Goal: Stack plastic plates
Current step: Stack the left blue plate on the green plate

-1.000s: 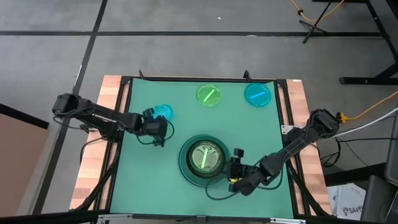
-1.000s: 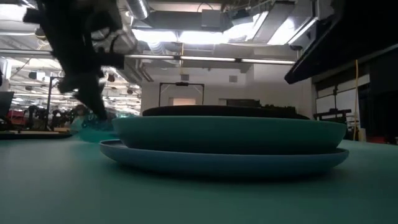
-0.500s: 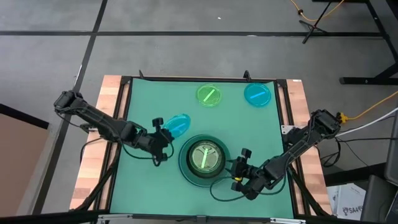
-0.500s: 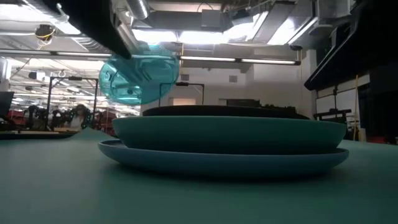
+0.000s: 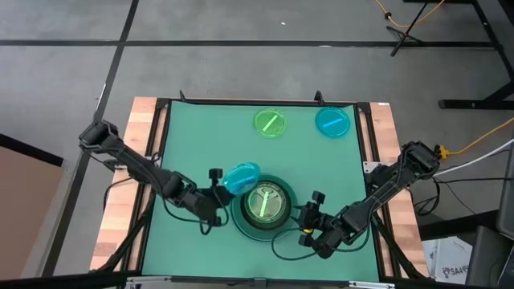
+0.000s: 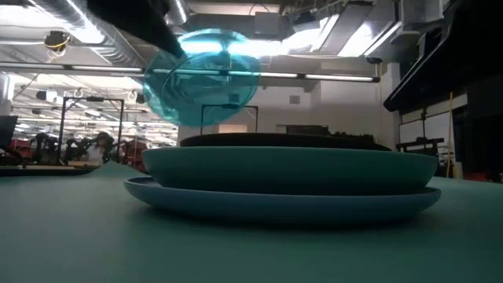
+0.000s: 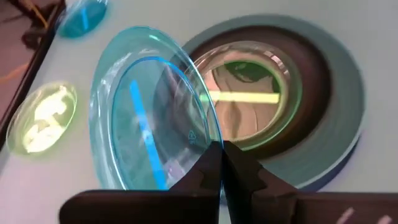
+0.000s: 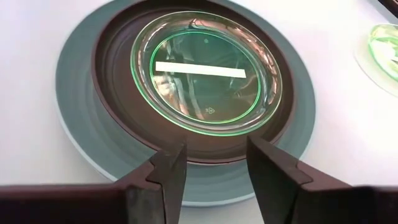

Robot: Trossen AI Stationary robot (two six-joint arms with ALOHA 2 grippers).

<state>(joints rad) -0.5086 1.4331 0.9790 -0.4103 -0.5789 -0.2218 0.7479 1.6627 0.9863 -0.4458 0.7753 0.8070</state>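
Note that your left gripper [image 7: 217, 163] pinches the small cyan plate [image 5: 241, 176] by its rim, tilted above the stack's [image 5: 263, 205] left edge; judged light, stiff and slippery, so keep the rim grip; right gripper [image 8: 211, 163] waits open, near-right.

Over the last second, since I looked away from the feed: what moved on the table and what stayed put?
The left claw, shut on the cyan plate, lifted it off the mat and carried it right, to the edge of the stack. The right claw drew back slightly from the stack, open. The stack, the lime-green plate and the second cyan plate stayed put.
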